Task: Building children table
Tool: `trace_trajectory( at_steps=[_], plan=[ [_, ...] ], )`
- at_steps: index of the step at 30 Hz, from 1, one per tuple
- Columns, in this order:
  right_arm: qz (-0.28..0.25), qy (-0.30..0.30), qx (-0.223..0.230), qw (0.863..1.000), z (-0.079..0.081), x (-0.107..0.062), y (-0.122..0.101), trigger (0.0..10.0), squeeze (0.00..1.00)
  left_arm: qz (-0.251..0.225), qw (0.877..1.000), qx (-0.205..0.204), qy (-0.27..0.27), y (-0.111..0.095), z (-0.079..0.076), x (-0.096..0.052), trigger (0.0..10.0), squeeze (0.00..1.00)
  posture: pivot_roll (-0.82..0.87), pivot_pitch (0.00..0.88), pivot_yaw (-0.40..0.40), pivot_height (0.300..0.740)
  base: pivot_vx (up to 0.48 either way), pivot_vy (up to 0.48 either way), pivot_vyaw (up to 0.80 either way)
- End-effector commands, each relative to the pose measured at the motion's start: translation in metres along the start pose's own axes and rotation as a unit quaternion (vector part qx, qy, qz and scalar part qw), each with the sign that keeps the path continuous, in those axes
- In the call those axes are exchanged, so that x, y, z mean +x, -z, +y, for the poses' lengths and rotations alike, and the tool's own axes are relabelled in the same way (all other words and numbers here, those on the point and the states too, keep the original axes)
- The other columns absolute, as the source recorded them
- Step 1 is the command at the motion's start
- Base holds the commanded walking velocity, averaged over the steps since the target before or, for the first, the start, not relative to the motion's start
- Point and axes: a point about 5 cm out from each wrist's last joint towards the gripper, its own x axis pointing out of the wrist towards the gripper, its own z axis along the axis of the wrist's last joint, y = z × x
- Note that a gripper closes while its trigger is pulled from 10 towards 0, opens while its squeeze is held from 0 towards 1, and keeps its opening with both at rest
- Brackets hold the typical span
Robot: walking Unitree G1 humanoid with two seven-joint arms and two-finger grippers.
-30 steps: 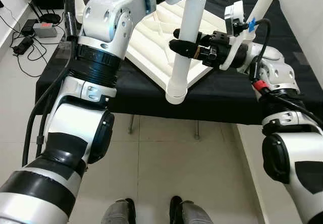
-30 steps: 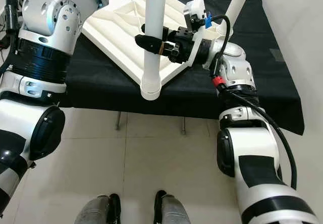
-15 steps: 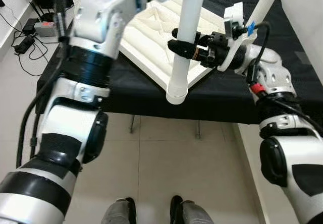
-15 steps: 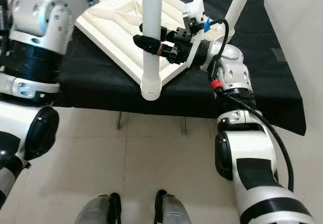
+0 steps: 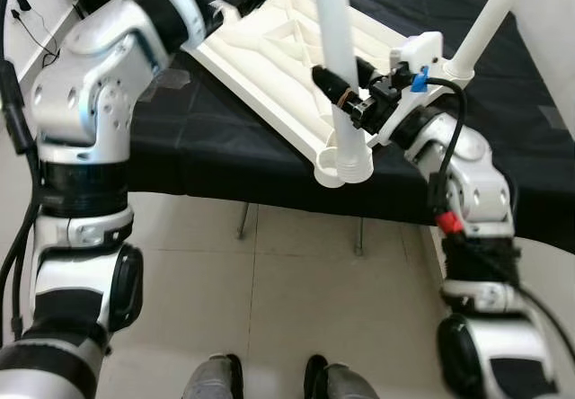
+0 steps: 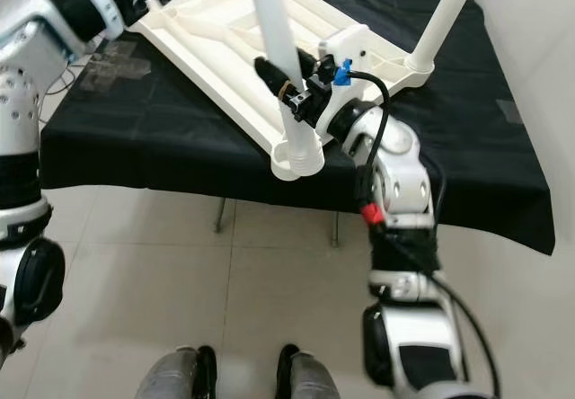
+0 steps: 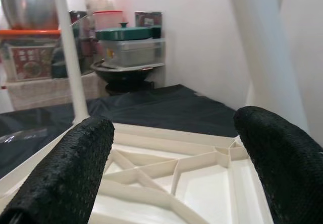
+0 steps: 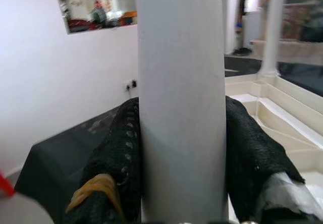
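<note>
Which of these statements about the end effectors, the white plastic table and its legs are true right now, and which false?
1. The right end effector is shut on the white tubular table leg. True.
2. The white plastic tabletop lies underside up on the black cloth. True: its ribs face up.
3. The left end effector grips a leg. False: its fingers stand open above the tabletop's ribs, holding nothing.
4. No other leg is fitted. False: a second white leg stands at another corner.
5. The gripped leg's wide end stops short of the cloth's front edge. True.
</note>
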Motion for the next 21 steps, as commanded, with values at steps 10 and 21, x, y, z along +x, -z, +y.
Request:
trace_trajectory(
  at_steps=[10,21],
  plan=[
    [-0.021,0.03,0.014,0.999,-0.002,0.004,0.0,0.0,0.0,-0.034,0.999,-0.004,-0.003,-0.018,-0.004,-0.002,10.0,1.0,0.01,0.19,-0.031,0.74,0.0,0.0,0.0],
    [-0.124,0.131,0.15,0.972,-0.01,0.016,-0.02,0.0,0.0,-0.069,0.997,-0.032,-0.002,-0.023,-0.018,-0.005,10.0,0.0,0.02,0.192,-0.037,0.74,0.0,0.0,0.0]
  ],
)
